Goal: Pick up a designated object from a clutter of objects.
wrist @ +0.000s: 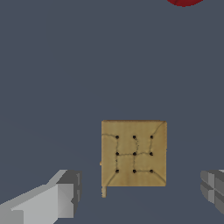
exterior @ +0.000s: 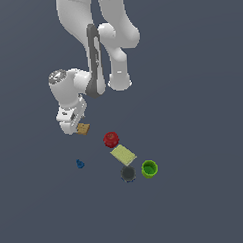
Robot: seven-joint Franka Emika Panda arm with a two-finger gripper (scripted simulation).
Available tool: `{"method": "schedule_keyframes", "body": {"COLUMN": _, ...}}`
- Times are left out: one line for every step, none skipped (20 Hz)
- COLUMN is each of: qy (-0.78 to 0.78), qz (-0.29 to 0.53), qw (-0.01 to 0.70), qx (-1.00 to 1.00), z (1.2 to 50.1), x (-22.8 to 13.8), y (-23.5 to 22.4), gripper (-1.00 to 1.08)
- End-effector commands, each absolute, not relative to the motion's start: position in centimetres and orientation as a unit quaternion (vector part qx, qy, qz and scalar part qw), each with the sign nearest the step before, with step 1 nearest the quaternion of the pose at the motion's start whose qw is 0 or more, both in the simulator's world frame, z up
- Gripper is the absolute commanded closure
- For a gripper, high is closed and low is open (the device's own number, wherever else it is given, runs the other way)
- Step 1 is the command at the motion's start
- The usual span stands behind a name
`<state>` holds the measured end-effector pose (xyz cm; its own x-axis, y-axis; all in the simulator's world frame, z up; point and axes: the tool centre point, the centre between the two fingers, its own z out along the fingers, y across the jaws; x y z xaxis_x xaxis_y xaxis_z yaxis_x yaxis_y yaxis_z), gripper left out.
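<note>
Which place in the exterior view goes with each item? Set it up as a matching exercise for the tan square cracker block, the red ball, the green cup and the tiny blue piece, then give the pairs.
Things:
1. tan square cracker block
2. red ball
3. green cup
4. tiny blue piece

Places:
A. farthest toward the exterior view's right, beside the dark grey round thing
B. right at the gripper
C. alone, toward the exterior view's left, below the gripper
D. next to a corner of the yellow-green flat rectangle

Pairs: 1-B, 2-D, 3-A, 4-C
</note>
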<state>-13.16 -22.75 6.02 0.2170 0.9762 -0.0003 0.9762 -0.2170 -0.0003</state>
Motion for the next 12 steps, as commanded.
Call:
{"method": "schedule_keyframes", "body": {"qy": -0.626, "qz": 0.0, "qw": 0.0, "qx": -0.78, "z": 5.7, "x": -13.2, "y": -22.7, "gripper": -0.92}}
{"method": "schedule_keyframes", "body": {"qy": -0.626, "qz": 0.0, "qw": 0.0, "qx": -0.78, "z": 5.5, "x": -13.2, "y": -22.7, "gripper": -0.92}}
{"method": "schedule_keyframes", "body": {"qy": -0.626, "qz": 0.0, "qw": 0.0, "qx": -0.78, "z": 5.2, "x": -13.2, "y": -22.7, "gripper": -0.92}}
{"method": "schedule_keyframes", "body": {"qy": -0.626, "qz": 0.0, "qw": 0.0, "qx": -0.78, "z": 4.9, "x": -13.2, "y": -22.7, "gripper": -0.92}}
{"method": "schedule_keyframes", "body": {"qy": -0.626, "qz": 0.0, "qw": 0.0, "qx": -0.78, "z": 4.6, "x": -13.2, "y": -22.7, "gripper": -0.92}}
{"method": "schedule_keyframes", "body": {"qy": -0.627, "qz": 0.0, "qw": 0.0, "qx": -0.779, "z": 4.2, "x": -13.2, "y": -22.7, "gripper": -0.92}}
{"method": "schedule_keyframes", "body": {"qy": -0.627, "qz": 0.0, "qw": 0.0, "qx": -0.779, "z": 3.7, "x": -13.2, "y": -22.7, "gripper": -0.92}}
{"method": "schedule_keyframes", "body": {"qy": -0.627, "qz": 0.0, "qw": 0.0, "qx": -0.779, "z": 3.2, "x": -13.2, "y": -22.7, "gripper": -0.92}}
{"method": "schedule_keyframes", "body": {"qy": -0.627, "qz": 0.0, "qw": 0.0, "qx": -0.779, "z": 2.8, "x": -13.3, "y": -22.7, "gripper": -0.92}}
{"method": "schedule_keyframes", "body": {"qy": -0.627, "qz": 0.0, "qw": 0.0, "qx": -0.779, "z": 2.4, "x": -13.3, "y": -22.7, "gripper": -0.92}}
{"method": "schedule_keyframes", "body": {"qy": -0.627, "qz": 0.0, "qw": 0.0, "qx": -0.779, "z": 2.0, "x": -13.3, "y": -22.7, "gripper": -0.92}}
{"method": "schedule_keyframes", "body": {"qy": -0.627, "qz": 0.0, "qw": 0.0, "qx": -0.779, "z": 1.7, "x": -13.3, "y": -22.7, "gripper": -0.92}}
